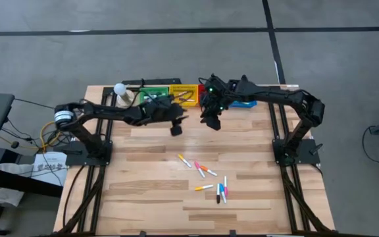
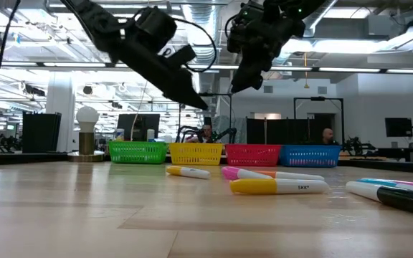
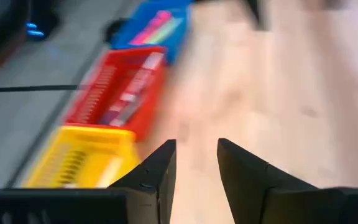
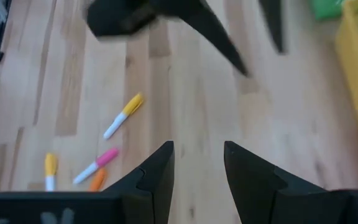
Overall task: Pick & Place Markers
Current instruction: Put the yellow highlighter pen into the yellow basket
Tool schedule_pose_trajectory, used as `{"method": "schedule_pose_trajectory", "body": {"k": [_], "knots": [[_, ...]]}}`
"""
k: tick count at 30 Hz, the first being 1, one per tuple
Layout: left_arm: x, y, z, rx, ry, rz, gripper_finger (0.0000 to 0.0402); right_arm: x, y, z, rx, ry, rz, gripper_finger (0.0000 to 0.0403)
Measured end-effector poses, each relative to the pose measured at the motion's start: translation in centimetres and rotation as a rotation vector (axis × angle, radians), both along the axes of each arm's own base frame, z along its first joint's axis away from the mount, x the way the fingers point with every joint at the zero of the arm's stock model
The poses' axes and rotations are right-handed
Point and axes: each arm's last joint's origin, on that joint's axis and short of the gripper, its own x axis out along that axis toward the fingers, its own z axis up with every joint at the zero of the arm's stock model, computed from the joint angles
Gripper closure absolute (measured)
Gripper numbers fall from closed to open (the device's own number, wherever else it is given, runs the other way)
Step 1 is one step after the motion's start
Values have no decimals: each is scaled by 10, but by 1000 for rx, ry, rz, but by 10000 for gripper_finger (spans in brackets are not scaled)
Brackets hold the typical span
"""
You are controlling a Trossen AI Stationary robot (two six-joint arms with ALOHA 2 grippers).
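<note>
Hovering over the table (image 1: 150,204) mid-frame, my left gripper (image 1: 176,130) and right gripper (image 1: 214,122) gape, jaws parted, gripping nothing — free for another pick, I judge. Four bins (image 1: 184,94) line the upper edge for sorting; about eight markers (image 1: 206,170) lie loose at lower centre.

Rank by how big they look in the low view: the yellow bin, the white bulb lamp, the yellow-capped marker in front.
1. Yellow-capped marker, though nearness inflates it.
2. Yellow bin, farther back.
3. White bulb lamp, narrowest but taller than the bin.
</note>
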Motion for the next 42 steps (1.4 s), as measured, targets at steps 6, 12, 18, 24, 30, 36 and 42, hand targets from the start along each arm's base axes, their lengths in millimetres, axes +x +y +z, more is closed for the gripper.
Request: {"method": "schedule_pose_trajectory", "body": {"k": [6, 12, 18, 24, 30, 36, 42], "knots": [[-16, -37, 17, -156, 71, -203, 284, 0, 25, -5, 71, 110, 16, 274], [-24, -77, 25, -190, 125, -366, 284, 2, 54, -13, 185, 241, -127, 275], [-22, -107, 21, -178, 151, -452, 284, 3, 90, -24, 116, 339, -240, 275], [-27, -114, 11, -138, 188, -503, 284, 5, 128, -30, 40, 353, -289, 275], [-33, -111, -8, -127, 193, -531, 284, 8, 154, -28, 67, 312, -308, 275], [-19, -109, -24, -127, 142, -541, 284, 7, 169, -28, 83, 318, -305, 275], [-10, -110, -50, -149, 202, -546, 284, 6, 176, -28, 81, 320, -286, 275]]}}
